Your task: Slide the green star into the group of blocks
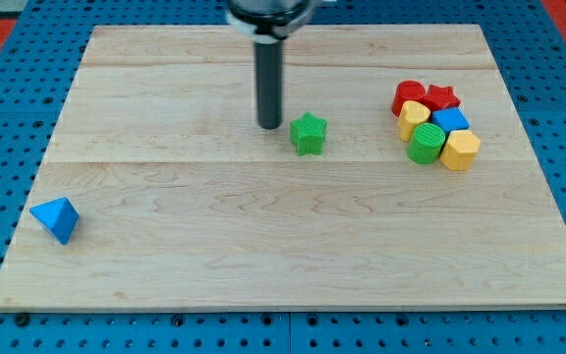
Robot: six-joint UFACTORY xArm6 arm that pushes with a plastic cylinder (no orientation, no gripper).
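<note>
Dark rod, upper part cut off at the view's top; my tip [269, 127] rests on the pale wooden board [263, 246]; being a plain rod, it has no jaws to spread or pinch. Green star block [309, 133] just right of the tip, apparently not touching. Farther right, a tight cluster: red cylinder [408, 95], red star [442, 96], yellow block [413, 117] of unclear shape, blue cube [450, 120], green cylinder [425, 144], yellow hexagonal block [460, 149]. Blue triangular block [55, 218] far lower left

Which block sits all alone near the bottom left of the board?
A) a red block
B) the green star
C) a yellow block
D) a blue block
D: the blue block lies by itself at the view's bottom left, far from the green star and the group of blocks.
</note>
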